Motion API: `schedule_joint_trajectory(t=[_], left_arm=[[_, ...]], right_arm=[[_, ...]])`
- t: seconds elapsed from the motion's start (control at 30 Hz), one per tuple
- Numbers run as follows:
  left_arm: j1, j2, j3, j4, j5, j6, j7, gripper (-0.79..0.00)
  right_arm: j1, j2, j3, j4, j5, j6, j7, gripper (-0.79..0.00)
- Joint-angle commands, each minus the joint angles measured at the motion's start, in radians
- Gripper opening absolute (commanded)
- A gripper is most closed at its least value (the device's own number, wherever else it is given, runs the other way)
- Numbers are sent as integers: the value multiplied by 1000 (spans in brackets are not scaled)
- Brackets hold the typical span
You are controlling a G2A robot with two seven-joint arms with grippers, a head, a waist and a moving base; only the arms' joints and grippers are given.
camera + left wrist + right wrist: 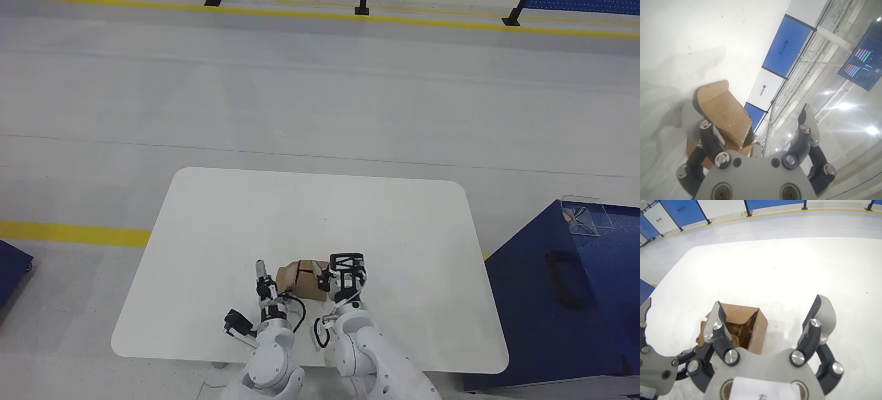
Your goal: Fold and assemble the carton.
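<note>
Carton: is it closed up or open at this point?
Open. The right wrist view looks straight into the carton through an unclosed end, its inside walls showing.

- Tall white fence panel (764, 89): a small dark logo with one short word in capitals, printed mid-panel.
- Large blue fence panel (788, 46), just beside the white fence panel: the same logo and word, also dark.
- Dark hanging screen (861, 56), well apart from the white fence panel: coloured bar charts, small white figures and a two-digit number at one edge.
- White paper label (763, 391) on the housing of the right tool (768, 300): a dark character, cut off by the frame edge.
- Second white panel (661, 219), seen from the right wrist: a tiny dark logo, too small to read.
</note>
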Motion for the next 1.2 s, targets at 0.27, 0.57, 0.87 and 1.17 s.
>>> schedule_joint_trajectory(t=[0.27, 0.57, 0.87, 1.17], left_arm=[[25, -8, -52, -10, 22, -86, -64, 0], [82, -12, -68, -76, 95, -183, -135, 0], [110, -21, -73, -110, 130, -142, -151, 0], [130, -25, -90, -157, 162, 43, -127, 0]], right_arm=[[9, -17, 1, 43, -7, -1, 20, 0], [0, -26, 2, 54, -38, 5, 19, 0], [-17, -25, 39, 37, -64, -8, 32, 0], [-48, -8, 100, -14, -150, -23, 85, 0]])
